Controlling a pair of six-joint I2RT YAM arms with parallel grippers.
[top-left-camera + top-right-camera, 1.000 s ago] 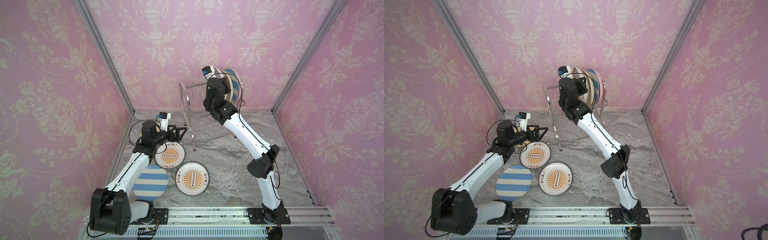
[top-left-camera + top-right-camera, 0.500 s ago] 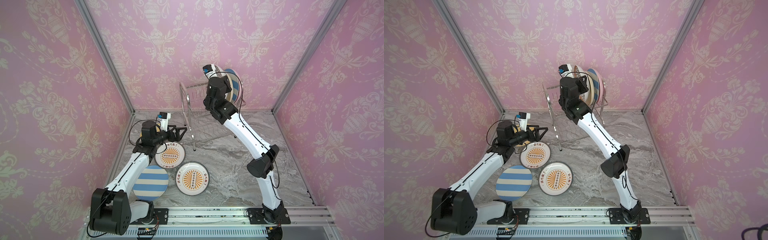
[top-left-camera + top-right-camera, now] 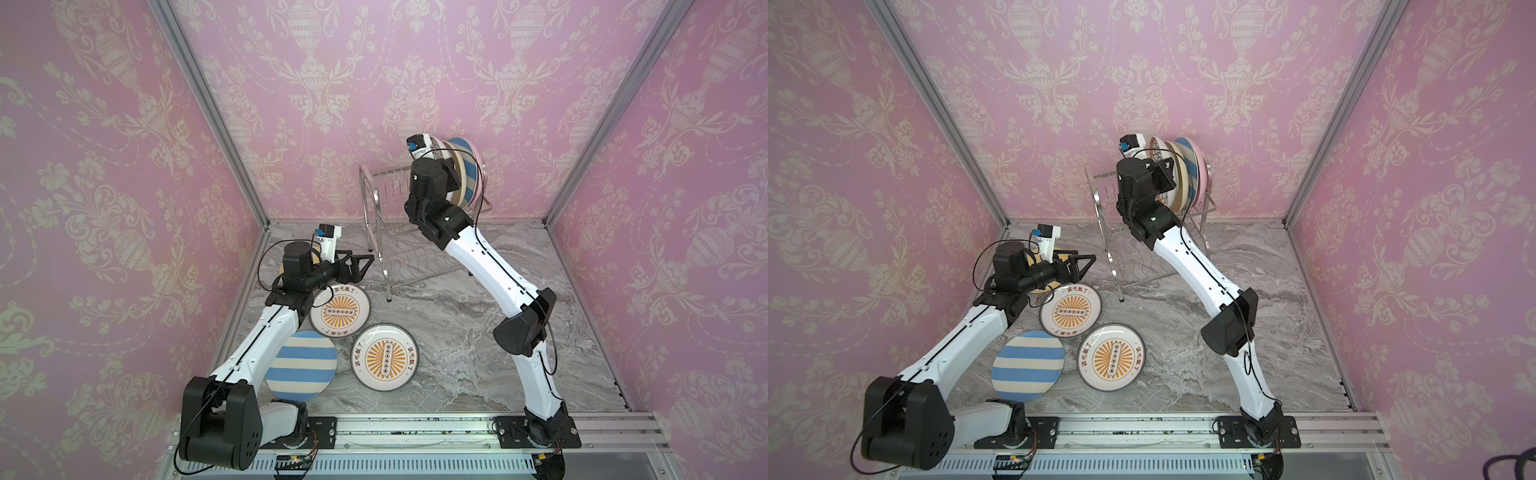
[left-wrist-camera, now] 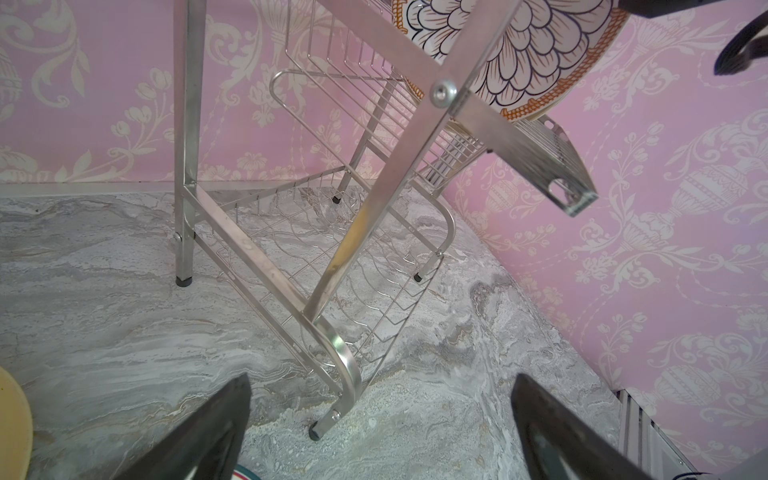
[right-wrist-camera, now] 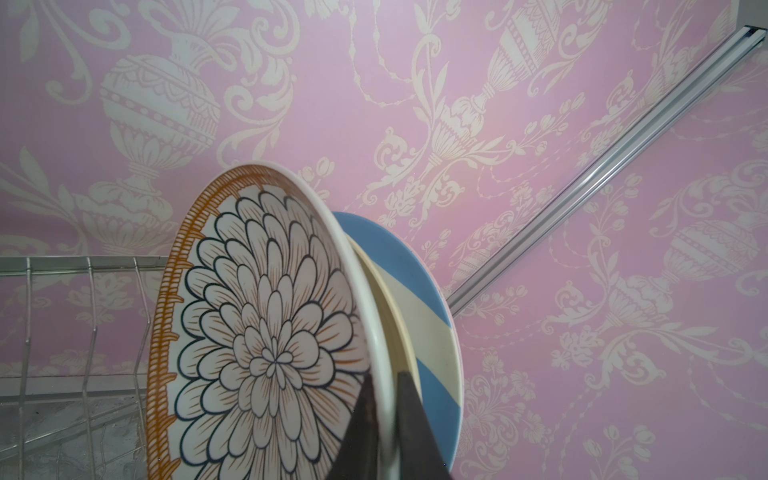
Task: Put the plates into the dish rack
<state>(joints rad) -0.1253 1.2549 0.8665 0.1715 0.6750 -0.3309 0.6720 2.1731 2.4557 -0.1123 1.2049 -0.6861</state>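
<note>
A: Start with the top views — where do the plates stand?
B: In both top views the dish rack (image 3: 388,232) stands at the back of the marble tabletop (image 3: 457,353). On its upper tier several plates stand on edge, among them a striped plate (image 3: 1188,174) and a pink plate (image 3: 1201,174) behind it. Flat on the tabletop lie another blue-and-cream striped plate (image 3: 301,365) and two sunburst plates (image 3: 339,311) (image 3: 385,358), close together. A yellow plate (image 3: 1045,270) is mostly hidden under the left arm.

A: And the arms there?
B: The right gripper (image 3: 1163,174) is up at the front of the row of plates. The left gripper (image 3: 359,266) hangs low just beside the rack's front leg, its fingers spread, holding nothing.

A: Left wrist view?
B: The two dark fingers (image 4: 199,440) stand wide apart over bare marble, facing the rack's lower shelf — the flower plate (image 4: 523,54) sits above in the upper tier, and a yellow edge (image 4: 12,424) shows at the side.

A: Right wrist view?
B: The gripper (image 5: 386,419) is pinched on the white rim of the flower plate (image 5: 266,357), one finger on each face. That plate stands upright just in front of a cream-yellow one.
</note>
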